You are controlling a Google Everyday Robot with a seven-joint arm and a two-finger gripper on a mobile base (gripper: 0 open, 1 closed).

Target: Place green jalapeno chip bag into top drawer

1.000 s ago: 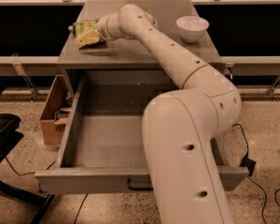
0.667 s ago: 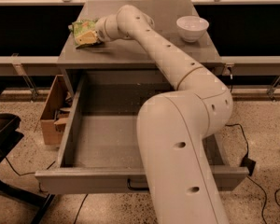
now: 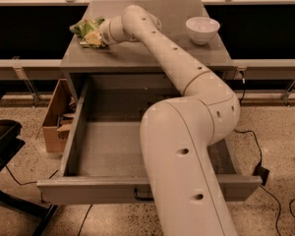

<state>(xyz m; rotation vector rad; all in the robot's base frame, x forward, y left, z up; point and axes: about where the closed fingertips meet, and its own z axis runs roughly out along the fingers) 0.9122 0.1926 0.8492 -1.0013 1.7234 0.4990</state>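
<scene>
The drawer (image 3: pixel 105 149) stands pulled out below the worktop (image 3: pixel 132 55), a wide, shallow grey metal tray with a flat front and a small black handle (image 3: pixel 139 197). Its floor shows plain grey on the left; the smooth white arm (image 3: pixel 187 136) hides the right part. The bag (image 3: pixel 87 30), crinkled shiny green foil with yellow-green print, is at the worktop's left edge, outside the drawer. The pincer (image 3: pixel 101 33) is right against the bag; whether it grasps the bag cannot be told. A round white bowl (image 3: pixel 202 28) sits at the rear right. A cardboard box (image 3: pixel 53 117) on the floor left of the drawer holds indistinct things.
</scene>
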